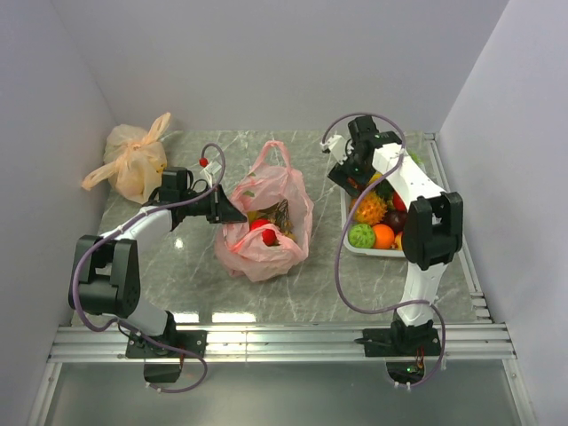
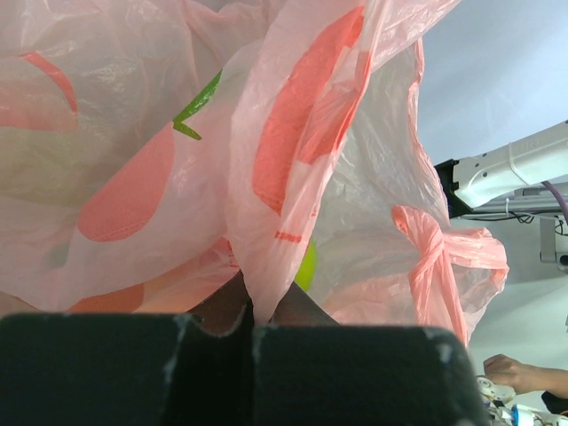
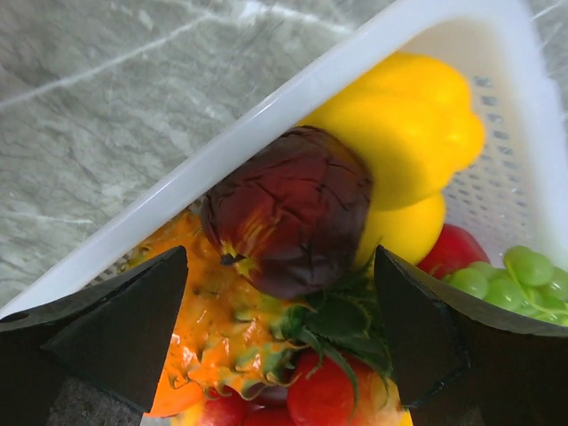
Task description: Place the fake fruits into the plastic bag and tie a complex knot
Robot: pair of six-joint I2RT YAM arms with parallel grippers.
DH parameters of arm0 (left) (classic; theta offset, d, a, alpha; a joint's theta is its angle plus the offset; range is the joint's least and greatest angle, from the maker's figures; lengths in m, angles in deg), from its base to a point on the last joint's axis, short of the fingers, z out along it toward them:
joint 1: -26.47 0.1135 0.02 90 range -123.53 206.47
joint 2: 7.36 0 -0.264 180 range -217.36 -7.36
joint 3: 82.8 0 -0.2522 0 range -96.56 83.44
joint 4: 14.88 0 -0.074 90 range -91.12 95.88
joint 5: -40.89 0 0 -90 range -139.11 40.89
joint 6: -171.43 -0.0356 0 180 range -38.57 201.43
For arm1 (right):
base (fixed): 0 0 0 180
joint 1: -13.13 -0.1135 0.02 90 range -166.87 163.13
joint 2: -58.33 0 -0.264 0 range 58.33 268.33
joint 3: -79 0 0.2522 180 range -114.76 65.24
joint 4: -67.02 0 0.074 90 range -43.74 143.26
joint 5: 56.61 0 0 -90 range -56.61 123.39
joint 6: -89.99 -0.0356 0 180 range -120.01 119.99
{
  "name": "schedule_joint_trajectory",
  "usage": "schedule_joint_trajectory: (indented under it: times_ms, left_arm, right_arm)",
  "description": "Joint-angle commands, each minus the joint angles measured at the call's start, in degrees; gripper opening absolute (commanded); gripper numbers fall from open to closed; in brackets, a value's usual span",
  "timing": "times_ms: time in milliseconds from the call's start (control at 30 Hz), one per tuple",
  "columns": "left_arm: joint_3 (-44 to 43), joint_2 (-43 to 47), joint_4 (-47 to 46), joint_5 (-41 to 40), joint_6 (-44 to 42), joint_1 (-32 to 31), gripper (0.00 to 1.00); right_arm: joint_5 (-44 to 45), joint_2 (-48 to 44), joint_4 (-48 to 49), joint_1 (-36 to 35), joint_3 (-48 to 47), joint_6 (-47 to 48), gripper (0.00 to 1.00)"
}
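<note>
The pink plastic bag stands in the middle of the table with red and dark fruits inside. My left gripper is shut on its left rim; in the left wrist view the film is pinched between the fingers. My right gripper is open over the far left corner of the white basket. In the right wrist view its fingers straddle a dark purple fruit and an orange spiky fruit, with a yellow pepper, red fruits and green grapes nearby.
A pale orange knotted bag lies at the far left corner. The white basket sits close to the right wall and the table's right rail. Grey walls close in the left, back and right.
</note>
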Motion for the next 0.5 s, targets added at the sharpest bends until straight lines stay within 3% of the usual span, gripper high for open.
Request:
schedule_joint_trajectory:
  times_ms: [0, 200, 333, 467]
  left_arm:
    - [-2.0, -0.1, 0.0, 0.9, -1.3, 0.3, 0.01]
    - [-2.1, -0.1, 0.5, 0.9, -1.8, 0.3, 0.0]
    - [-2.2, 0.0, 0.4, 0.9, -2.0, 0.3, 0.0]
    - [-2.6, -0.1, 0.5, 0.9, -2.1, 0.3, 0.0]
  right_arm:
    - [1.0, 0.7, 1.6, -0.6, -0.3, 1.8, 0.92]
    - [1.6, 1.4, 3.8, -0.6, 0.6, 1.5, 0.82]
    - [2.7, 0.8, 4.5, -0.6, 1.1, 1.1, 0.58]
    - [2.1, -2.0, 2.4, -0.2, -1.2, -0.3, 0.45]
